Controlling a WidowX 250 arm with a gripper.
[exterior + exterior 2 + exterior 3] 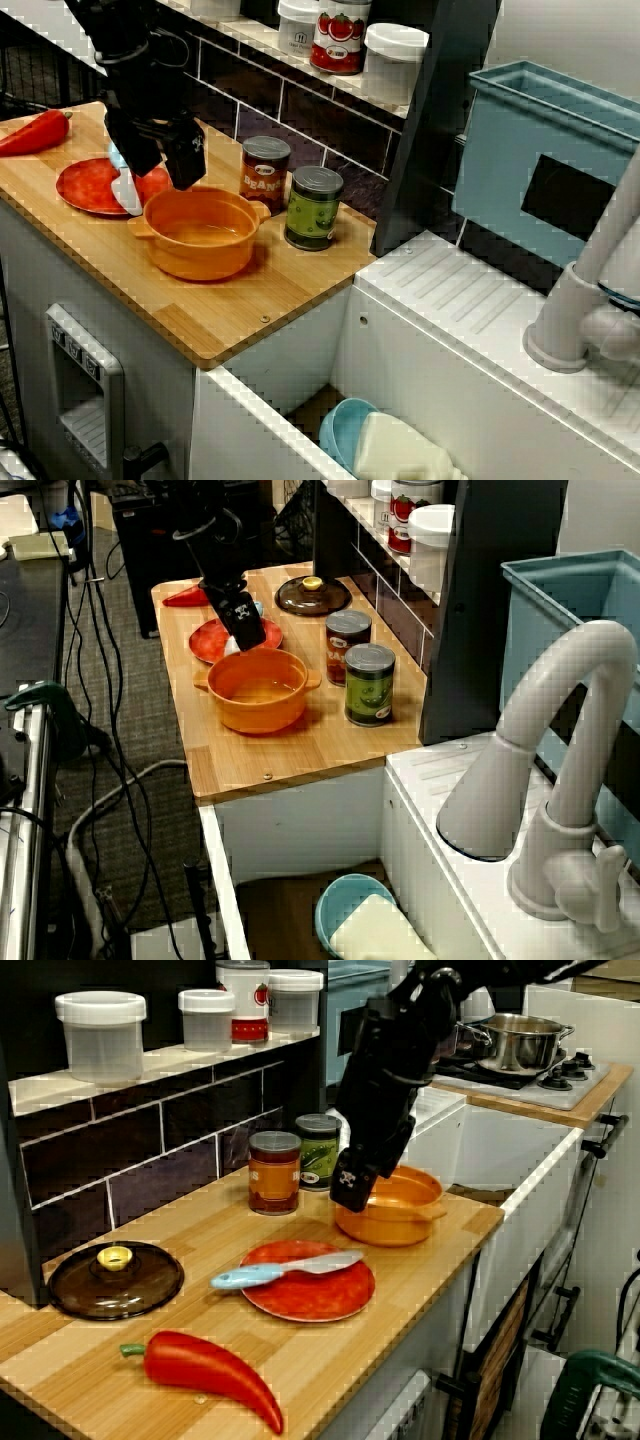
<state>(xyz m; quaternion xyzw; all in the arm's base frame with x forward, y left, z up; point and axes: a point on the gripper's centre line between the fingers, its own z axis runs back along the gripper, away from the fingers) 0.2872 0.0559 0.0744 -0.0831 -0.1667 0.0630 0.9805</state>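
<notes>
Locate the orange pot (200,235) upright and empty on the desk (230,310), near its front edge. Find the gripper (163,172) just above the pot's rim on the plate side, fingers apart, clamped on nothing.

Treat the pot as rigid, thick-walled and probably of moderate weight. Expect a glossy, slippery surface. Take hold at the rim wall or at either small side ear; avoid the rounded body.

Note the brown-labelled can (265,172) just behind the pot and the green can (313,207) beside that, both near the rear rim. Allow for little room there. Note the red plate (85,188) just beside the pot, carrying a blue-handled knife (285,1268). Disregard the red pepper (205,1372) and dark lid (115,1280), well apart from the pot beyond the plate.
</notes>
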